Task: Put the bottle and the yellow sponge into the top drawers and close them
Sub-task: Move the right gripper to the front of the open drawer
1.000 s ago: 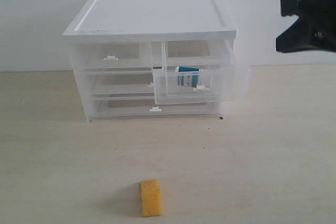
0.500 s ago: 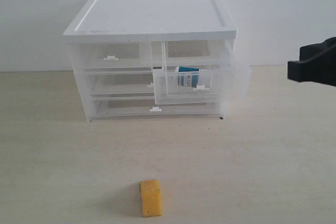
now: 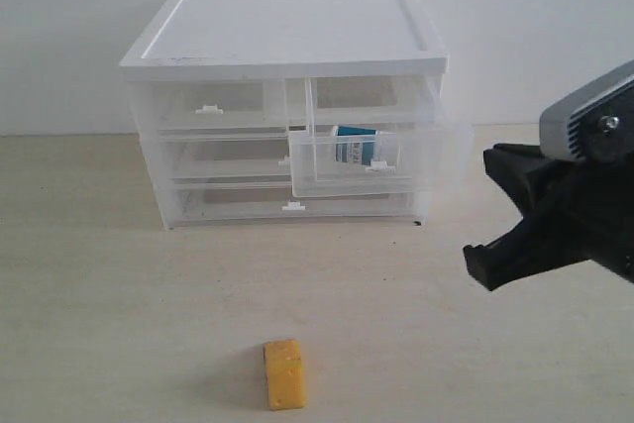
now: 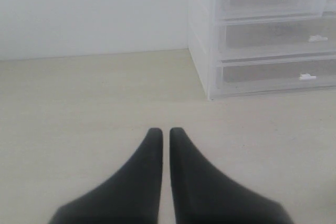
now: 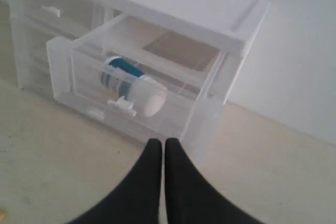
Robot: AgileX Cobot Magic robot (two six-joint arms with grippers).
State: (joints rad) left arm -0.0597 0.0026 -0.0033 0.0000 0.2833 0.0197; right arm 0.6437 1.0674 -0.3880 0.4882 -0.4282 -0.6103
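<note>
- We see a plain white top and frame on the cabinet (image 3: 287, 32).
- The top drawers (image 3: 213, 106) look milky and translucent to us, with white tab handles.
- The bottle (image 3: 354, 144) is white, and its label is teal and white.
- The yellow sponge (image 3: 284, 373) is yellow-orange.
- The table (image 3: 119, 294) is pale beige with faint streaks.
- We find the wall (image 3: 59, 37) white.
- The left gripper (image 4: 165, 130) and right gripper (image 5: 159, 141) are black.

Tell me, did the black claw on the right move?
Yes. In the exterior view the right gripper has dropped from level with the cabinet top to about level with the open drawer, and has shifted leftward.
</note>
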